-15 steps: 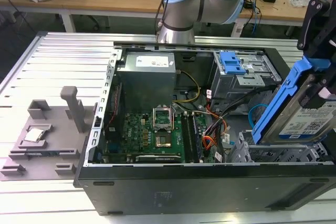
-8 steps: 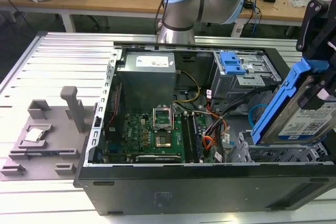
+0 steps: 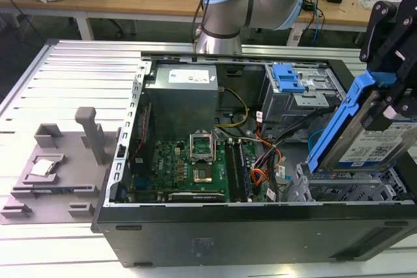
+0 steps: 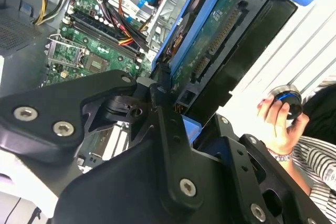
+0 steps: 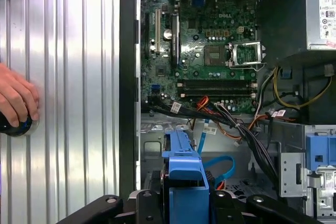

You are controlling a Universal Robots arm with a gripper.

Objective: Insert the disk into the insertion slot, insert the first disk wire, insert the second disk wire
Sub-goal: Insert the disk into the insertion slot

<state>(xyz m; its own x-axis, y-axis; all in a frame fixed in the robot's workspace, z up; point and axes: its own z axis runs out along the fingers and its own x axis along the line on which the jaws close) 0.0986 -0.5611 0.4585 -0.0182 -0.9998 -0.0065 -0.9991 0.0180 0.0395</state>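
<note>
In the exterior view the disk (image 3: 365, 140), a silver drive with a white-and-blue label in a bright blue carrier, hangs tilted over the right end of the open computer case. My black gripper (image 3: 389, 92) is shut on its upper part. The disk's lower edge sits just above the insertion slot (image 3: 348, 190), a perforated silver cage in the case's near right corner. The second wrist view has the disk's green circuit side (image 4: 210, 40) between the black fingers (image 4: 160, 103). In the first wrist view the blue carrier (image 5: 184, 166) stands over the cage, with a looped blue cable (image 5: 223, 165) beside it.
A grey bay with a blue latch (image 3: 287, 77) sits at the case's far right, the power supply (image 3: 182, 92) behind the motherboard (image 3: 195, 164). Loose cable bundles (image 5: 231, 119) cross near the cage. A grey fixture (image 3: 55, 167) lies at the exterior view's left. A hand (image 5: 16, 100) rests on a round knob outside the case.
</note>
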